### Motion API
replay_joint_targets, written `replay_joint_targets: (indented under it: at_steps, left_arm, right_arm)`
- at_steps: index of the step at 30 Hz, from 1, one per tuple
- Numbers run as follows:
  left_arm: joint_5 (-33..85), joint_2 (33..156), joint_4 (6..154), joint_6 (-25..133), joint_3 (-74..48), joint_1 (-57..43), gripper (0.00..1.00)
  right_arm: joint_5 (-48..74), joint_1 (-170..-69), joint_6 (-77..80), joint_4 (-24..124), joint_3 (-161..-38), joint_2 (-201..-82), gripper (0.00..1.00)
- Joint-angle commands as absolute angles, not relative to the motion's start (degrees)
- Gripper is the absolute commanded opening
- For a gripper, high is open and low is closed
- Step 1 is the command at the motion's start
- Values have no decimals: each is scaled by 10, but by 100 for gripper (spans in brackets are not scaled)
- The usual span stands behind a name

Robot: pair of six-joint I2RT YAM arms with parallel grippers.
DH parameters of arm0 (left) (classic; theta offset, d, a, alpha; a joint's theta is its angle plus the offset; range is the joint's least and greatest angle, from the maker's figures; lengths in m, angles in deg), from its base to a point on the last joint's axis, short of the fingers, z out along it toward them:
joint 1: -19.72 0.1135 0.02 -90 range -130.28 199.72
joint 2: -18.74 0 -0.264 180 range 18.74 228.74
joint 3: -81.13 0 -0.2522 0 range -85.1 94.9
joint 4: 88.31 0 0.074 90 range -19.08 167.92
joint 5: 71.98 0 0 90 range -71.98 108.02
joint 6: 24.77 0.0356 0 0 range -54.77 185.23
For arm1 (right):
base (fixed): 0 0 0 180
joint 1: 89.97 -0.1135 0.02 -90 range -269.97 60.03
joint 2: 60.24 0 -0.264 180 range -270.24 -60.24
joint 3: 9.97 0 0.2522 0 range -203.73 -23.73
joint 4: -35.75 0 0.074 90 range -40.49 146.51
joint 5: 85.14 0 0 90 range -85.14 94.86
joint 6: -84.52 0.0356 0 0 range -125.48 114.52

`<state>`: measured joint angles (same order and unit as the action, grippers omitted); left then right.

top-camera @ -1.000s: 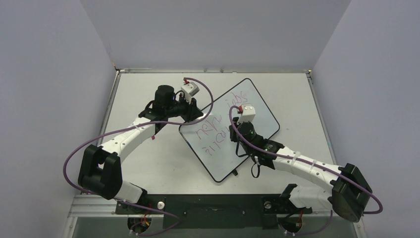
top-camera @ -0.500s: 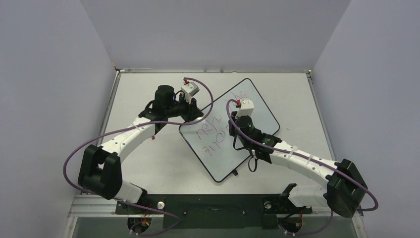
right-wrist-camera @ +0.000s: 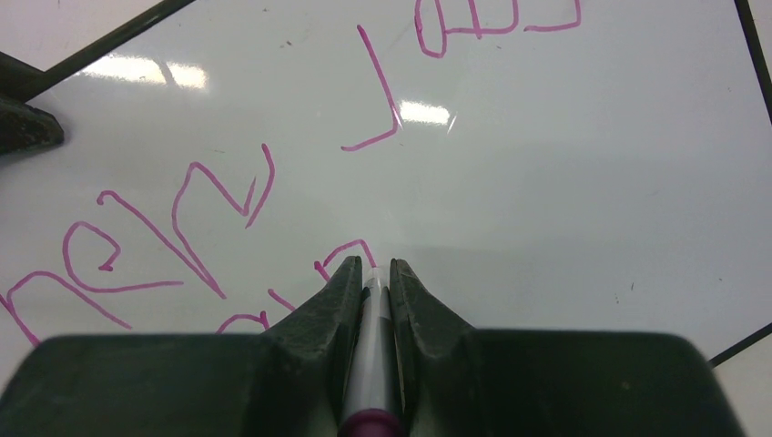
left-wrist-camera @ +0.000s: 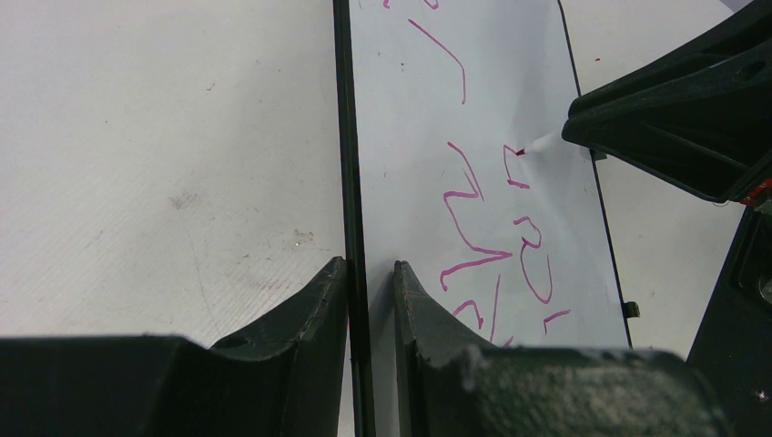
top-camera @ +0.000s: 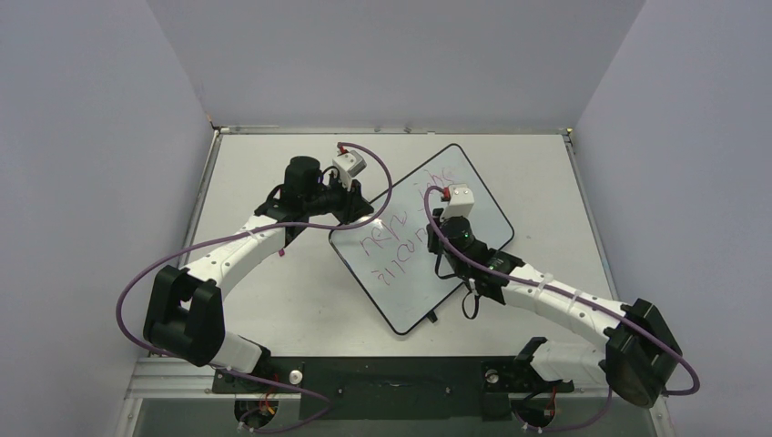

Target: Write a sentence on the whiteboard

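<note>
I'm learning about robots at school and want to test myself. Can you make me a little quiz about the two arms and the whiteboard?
1. True or false: the left pincer pinches the black edge of the whiteboard.
2. What does the right pincer hold? A) a sponge B) a marker pen C) nothing
3. Fill in: the sentence is written in ___ ink.
Key: 1 true; 2 B; 3 pink.

Pink sentence, white whiteboard
</note>
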<state>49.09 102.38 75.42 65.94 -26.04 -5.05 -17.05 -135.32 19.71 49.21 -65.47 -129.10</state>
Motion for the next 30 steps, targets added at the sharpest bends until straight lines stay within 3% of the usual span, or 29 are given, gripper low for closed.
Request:
replay_joint_targets:
  at_steps: [1,30]
  left_arm:
    - [478,1020,780,692,-253,-48,0]
    - [475,1021,780,693,-253,-48,0]
  right_arm:
    - [-152,-1350,216,493,-632,-1273,0]
    - [-166,-1314,178,521,-723,-1331,0]
